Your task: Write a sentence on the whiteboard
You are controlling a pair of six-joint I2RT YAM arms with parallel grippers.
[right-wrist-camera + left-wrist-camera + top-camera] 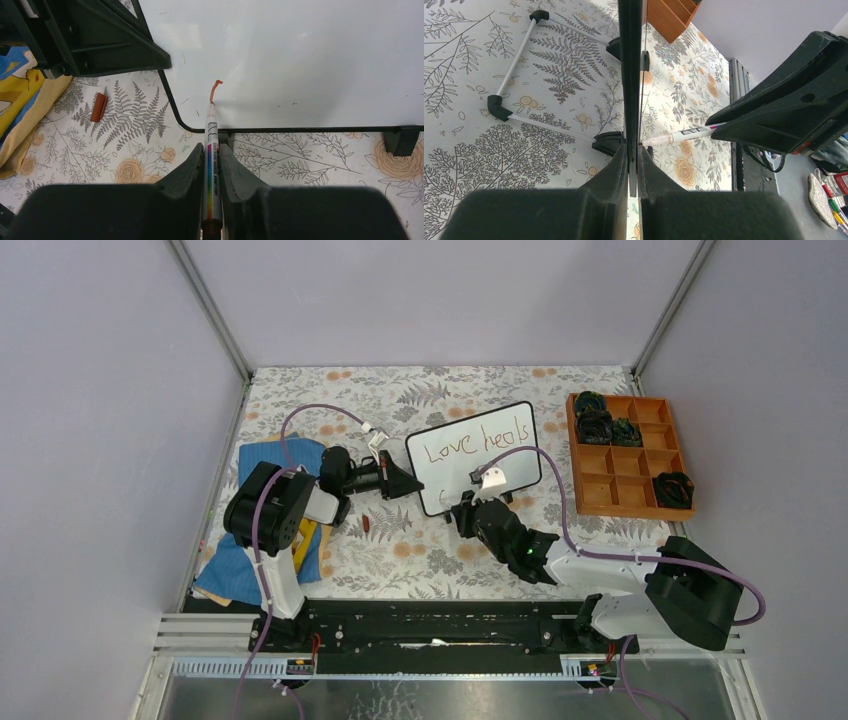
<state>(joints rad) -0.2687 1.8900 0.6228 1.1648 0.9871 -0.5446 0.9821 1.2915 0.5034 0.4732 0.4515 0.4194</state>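
Note:
The whiteboard (500,472) stands tilted on the flowered table, with the sentence (470,443) reading "Love heals" in red-brown across its top. My left gripper (408,483) is shut on the board's left edge; in the left wrist view the board (631,75) runs edge-on between the fingertips of the left gripper (633,150). My right gripper (211,147) is shut on a white marker (212,165). The marker's tip touches the whiteboard (300,60) near its lower left corner, at the end of a short red stroke (216,89).
A red-brown marker cap (98,107) lies on the table left of the board. A blue and yellow cloth (262,455) lies under the left arm. A wooden compartment tray (612,490) with dark items sits at the right. The board's black foot (400,141) rests on the table.

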